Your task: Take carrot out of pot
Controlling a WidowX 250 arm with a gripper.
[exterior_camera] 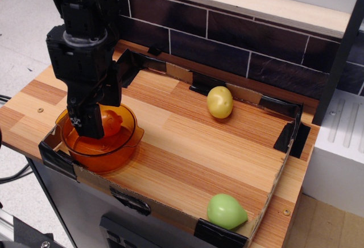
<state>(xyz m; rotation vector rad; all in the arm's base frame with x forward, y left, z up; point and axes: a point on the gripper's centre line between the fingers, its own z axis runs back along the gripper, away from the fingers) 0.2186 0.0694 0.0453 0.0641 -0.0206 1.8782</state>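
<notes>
The orange translucent pot (126,143) stands at the front left corner of the wooden board. The orange carrot (112,122) lies inside it; only its right part shows. My black gripper (92,124) has come down from above into the pot. Its near finger (91,120) stands in front of the carrot and hides the carrot's left part. The jaws look open around the carrot, and the far finger shows behind it. The carrot still rests in the pot.
A yellow-green egg-shaped fruit (219,102) lies at the back middle of the board. A light green pear-shaped fruit (226,211) sits at the front right corner. A low cardboard rim (277,175) with black tape borders the board. A dark brick wall (239,37) stands behind.
</notes>
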